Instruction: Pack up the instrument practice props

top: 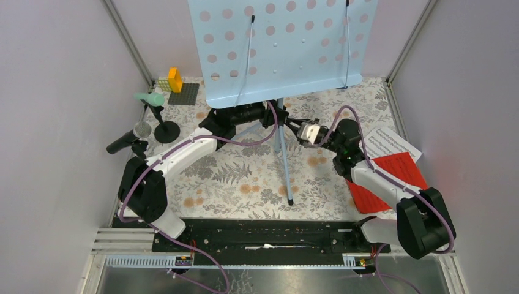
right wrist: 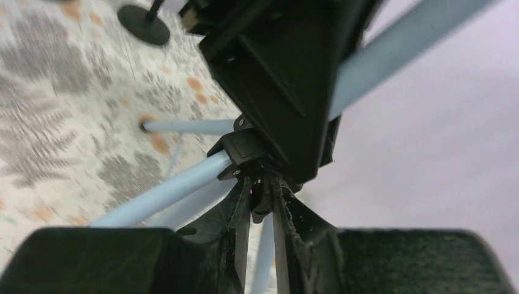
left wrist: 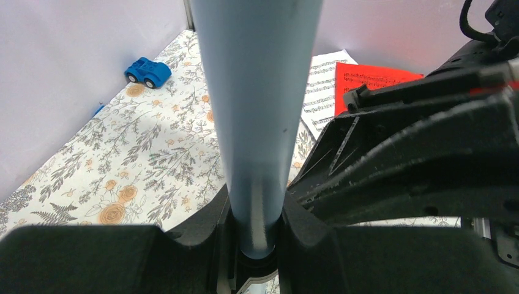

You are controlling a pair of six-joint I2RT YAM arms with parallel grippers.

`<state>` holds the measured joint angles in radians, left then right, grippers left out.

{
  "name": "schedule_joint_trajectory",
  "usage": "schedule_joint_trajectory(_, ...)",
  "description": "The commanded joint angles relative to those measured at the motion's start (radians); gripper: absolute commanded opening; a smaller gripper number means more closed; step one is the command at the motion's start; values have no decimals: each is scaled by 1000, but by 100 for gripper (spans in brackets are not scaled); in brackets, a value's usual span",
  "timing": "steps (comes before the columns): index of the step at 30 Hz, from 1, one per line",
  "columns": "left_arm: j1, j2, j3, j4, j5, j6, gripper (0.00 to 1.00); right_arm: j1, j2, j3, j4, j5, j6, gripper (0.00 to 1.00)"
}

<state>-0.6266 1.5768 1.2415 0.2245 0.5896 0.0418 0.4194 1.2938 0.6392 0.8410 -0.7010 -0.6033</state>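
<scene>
Left hand (left wrist: 254, 245) around pole (left wrist: 257, 92) of rack (top: 281, 49)

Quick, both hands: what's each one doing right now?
Left hand: closed on the music rack's pale blue pole.
Right hand: closed on a small black part at the rack's leg hub.

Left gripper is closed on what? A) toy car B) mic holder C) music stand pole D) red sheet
C: in the left wrist view the left gripper sits clamped on either side of the pale blue music stand pole.
</scene>
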Motion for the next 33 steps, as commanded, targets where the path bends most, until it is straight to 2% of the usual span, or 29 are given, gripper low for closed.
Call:
schedule_joint_trajectory(1,-81,46,-5,-165,136,-56,0,87,50,67,-588,-78,-705,0)
schedule_joint_trajectory(3,-81,45,-5,-165,135,-56,0,123,48,101,-702,111,-837,0)
schedule_joint_trajectory(6,-82,46,-3,-165,136,-58,0,171,34,91,-699,344,-966,0)
schedule_joint_trajectory(8,-81,46,-2,-167,132,-60,0,205,19,46,-605,497,-1034,0)
schedule_joint_trajectory(10,-80,47,3,-175,123,-62,0,227,0,-34,-435,599,-1089,3)
schedule_joint_trajectory(13,-81,48,6,-180,111,-63,0,239,-47,-103,-288,636,-1046,9)
schedule_joint_trajectory(17,-80,48,6,-179,108,-64,0,238,-123,-132,-184,641,-805,17)
schedule_joint_trajectory(22,-79,43,3,-179,89,-63,0,239,-269,-156,-187,688,-371,41)
schedule_joint_trajectory(25,-77,38,1,-178,80,-63,1,239,-378,-201,-171,802,-15,53)
schedule_joint_trajectory(29,-77,36,-2,-173,74,-67,3,239,-530,-269,-220,942,350,65)
schedule_joint_trajectory(31,-76,38,-1,-173,74,-71,10,239,-600,-280,-303,990,538,68)
schedule_joint_trajectory(33,-75,31,8,-181,83,-61,26,239,-648,-278,-401,983,701,69)
